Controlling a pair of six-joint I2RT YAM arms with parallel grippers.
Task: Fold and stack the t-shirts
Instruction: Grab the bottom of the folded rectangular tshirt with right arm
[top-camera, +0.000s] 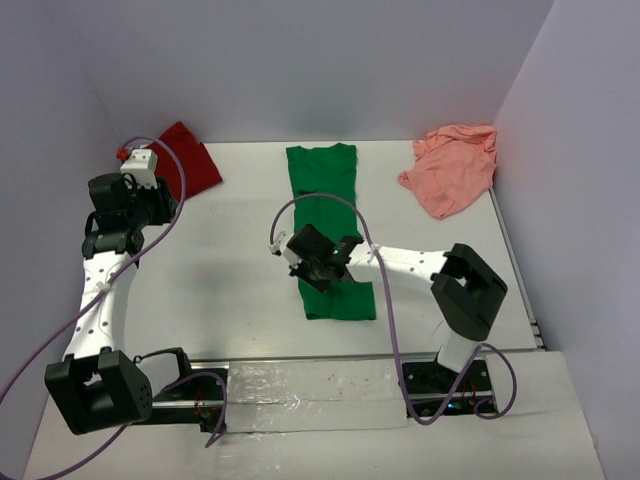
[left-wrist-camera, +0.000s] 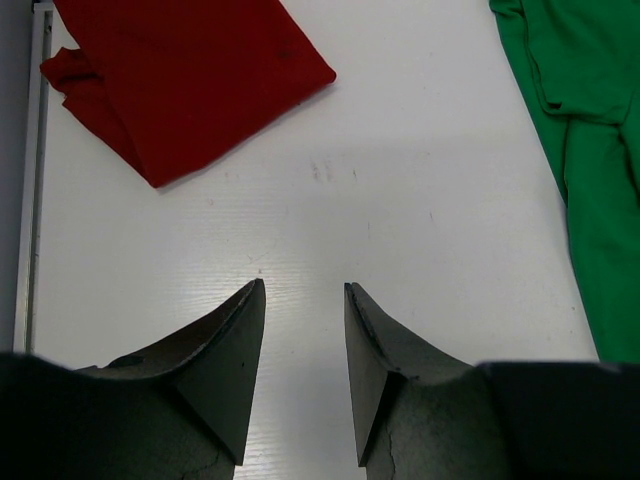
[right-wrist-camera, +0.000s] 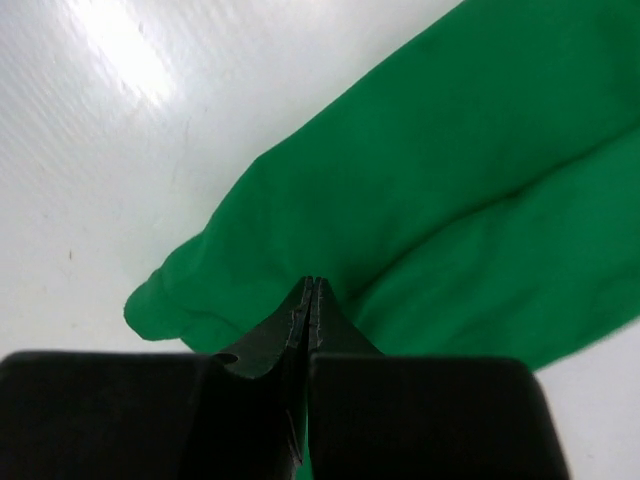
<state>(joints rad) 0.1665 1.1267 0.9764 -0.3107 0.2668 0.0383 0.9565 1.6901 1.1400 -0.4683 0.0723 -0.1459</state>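
At the far left the dark red t-shirt lies flat in a compact shape with straight edges. It looks already folded, and so is probably the base of the stack. The left gripper hangs just near of it over the bare white surface. Its dark wedge-shaped fingers are about half apart and hold nothing, so it seems to be parked out of the way rather than working.

In the middle the green t-shirt runs from far to near as a long narrow strip. Its sides are turned in, and soft ridges show where the layers overlap. That points to a lengthwise fold already made, with the crosswise folds not yet done.

The right gripper is over the near half of this strip, its fingers pressed fully together. No cloth shows between them, and whether the tips touch the fabric cannot be told. It may be there to smooth or pin the cloth.

At the far right, close to the wall, the salmon pink t-shirt sits in a loose, wrinkled heap, unfolded.
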